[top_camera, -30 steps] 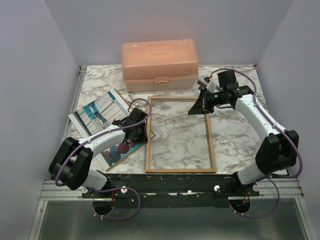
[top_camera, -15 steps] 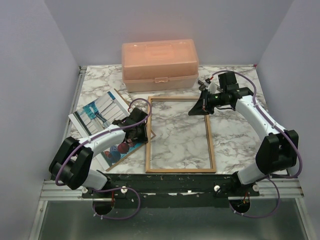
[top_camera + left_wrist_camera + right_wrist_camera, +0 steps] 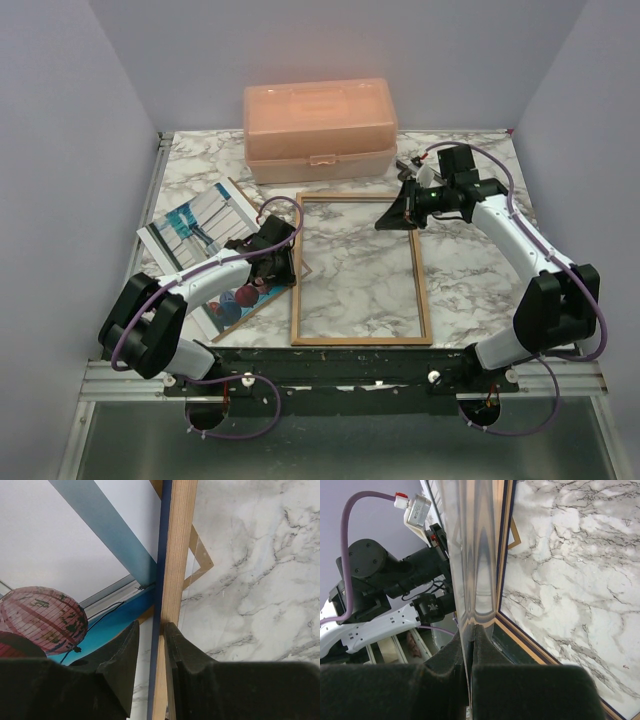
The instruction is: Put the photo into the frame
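Jaws in place: left gripper straddles the tan-and-navy wooden frame, right gripper pinches its reflective pane; best hold both level.

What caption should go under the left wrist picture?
Left gripper straddling the frame's rail, the photo on one side, the marble table on the other.
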You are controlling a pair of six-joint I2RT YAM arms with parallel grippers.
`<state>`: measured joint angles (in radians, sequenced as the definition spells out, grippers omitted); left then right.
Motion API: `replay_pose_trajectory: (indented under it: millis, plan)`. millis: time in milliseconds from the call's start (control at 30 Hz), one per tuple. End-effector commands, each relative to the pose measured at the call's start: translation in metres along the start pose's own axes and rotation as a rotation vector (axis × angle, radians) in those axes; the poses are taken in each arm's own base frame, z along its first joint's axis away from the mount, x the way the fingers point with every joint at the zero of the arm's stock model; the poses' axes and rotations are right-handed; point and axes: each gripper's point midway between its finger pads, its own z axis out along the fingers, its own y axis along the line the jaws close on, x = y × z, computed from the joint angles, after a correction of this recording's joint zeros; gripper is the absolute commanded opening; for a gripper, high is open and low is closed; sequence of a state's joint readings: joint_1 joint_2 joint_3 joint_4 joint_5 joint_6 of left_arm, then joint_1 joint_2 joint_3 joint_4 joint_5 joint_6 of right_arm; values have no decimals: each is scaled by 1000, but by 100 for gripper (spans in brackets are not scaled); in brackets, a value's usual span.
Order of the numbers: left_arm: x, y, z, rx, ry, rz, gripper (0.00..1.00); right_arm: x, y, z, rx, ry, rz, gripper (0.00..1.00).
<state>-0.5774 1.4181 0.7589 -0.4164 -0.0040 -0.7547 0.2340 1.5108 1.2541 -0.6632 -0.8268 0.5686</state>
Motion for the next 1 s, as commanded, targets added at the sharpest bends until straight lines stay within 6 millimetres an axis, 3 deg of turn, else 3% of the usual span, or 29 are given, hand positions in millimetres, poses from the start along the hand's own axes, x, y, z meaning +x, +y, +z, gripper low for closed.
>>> replay_pose_trajectory:
  millis: [0, 967]
  plan:
    - [15, 21, 8, -85, 55, 26, 27, 4, 5, 0, -43, 7, -3, 1]
    - [17, 22, 11, -95, 68, 32, 26, 30, -39, 15, 21, 53, 53, 1]
